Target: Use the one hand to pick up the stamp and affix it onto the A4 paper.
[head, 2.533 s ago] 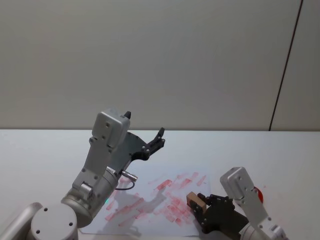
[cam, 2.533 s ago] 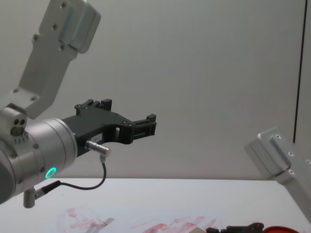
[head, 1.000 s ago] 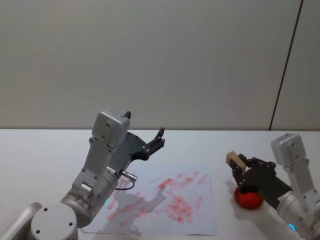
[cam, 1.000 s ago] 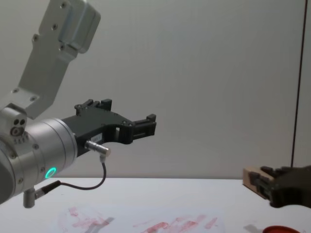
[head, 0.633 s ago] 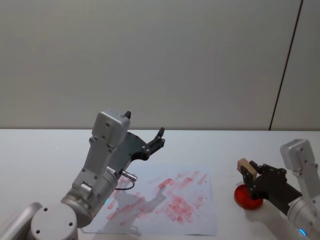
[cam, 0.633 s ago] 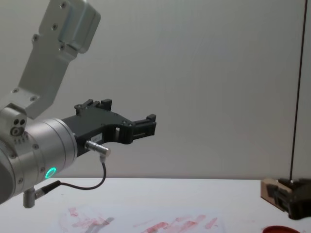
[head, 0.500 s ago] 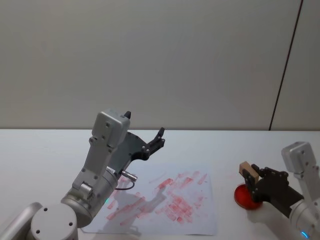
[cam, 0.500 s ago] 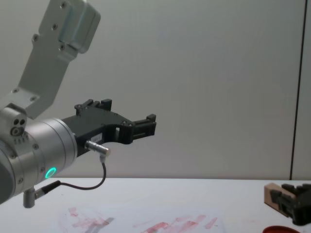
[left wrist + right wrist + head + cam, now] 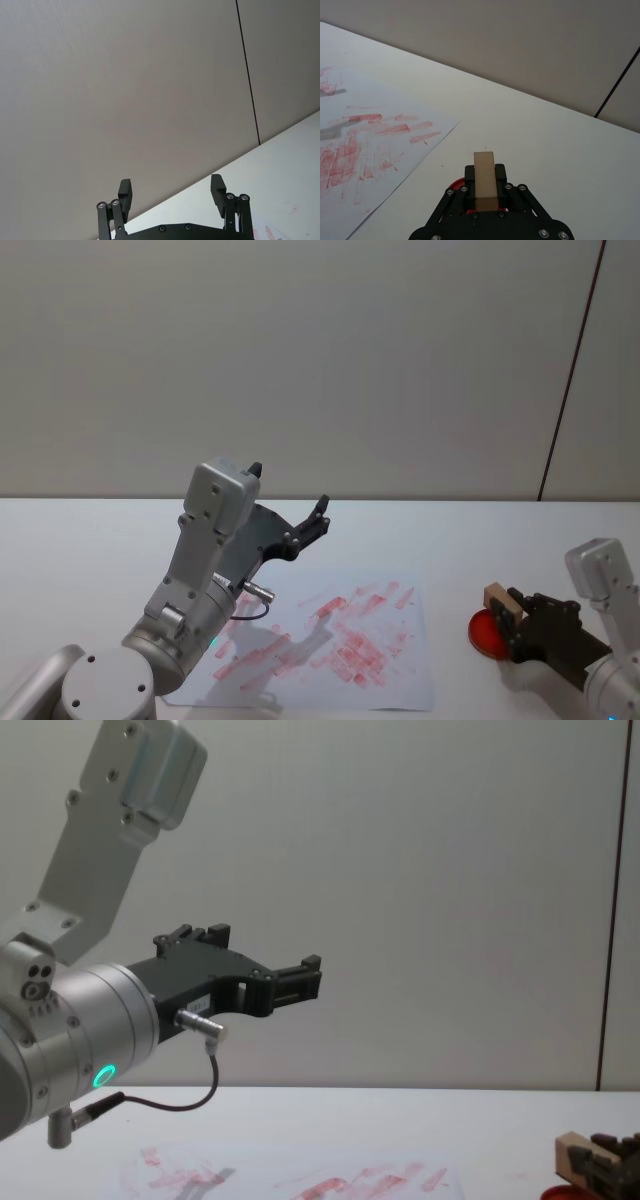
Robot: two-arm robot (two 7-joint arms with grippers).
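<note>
We find the right gripper [image 9: 511, 621] low over the bench [image 9: 90, 540] at about 4 o'clock in the head view, its jaws closed on the stamp [image 9: 497, 598]. The stamp sits clamped between the 2 fingers and juts beyond their tips, as the right wrist view confirms [image 9: 485, 180]. It is held over the red ink pad [image 9: 487, 632], on the side away from the paper; we cannot tell whether it touches the pad. In the chest view the stamp [image 9: 573, 1155] appears at about 4 o'clock, just above the pad's rim [image 9: 567, 1189].

The paper [image 9: 330, 650] lies flat on the bench at about 6 o'clock, smeared with red marks, just beside the pad.

The left gripper [image 9: 317, 519] is raised above the paper's far left corner, jaws open and holding nothing [image 9: 171, 192].
</note>
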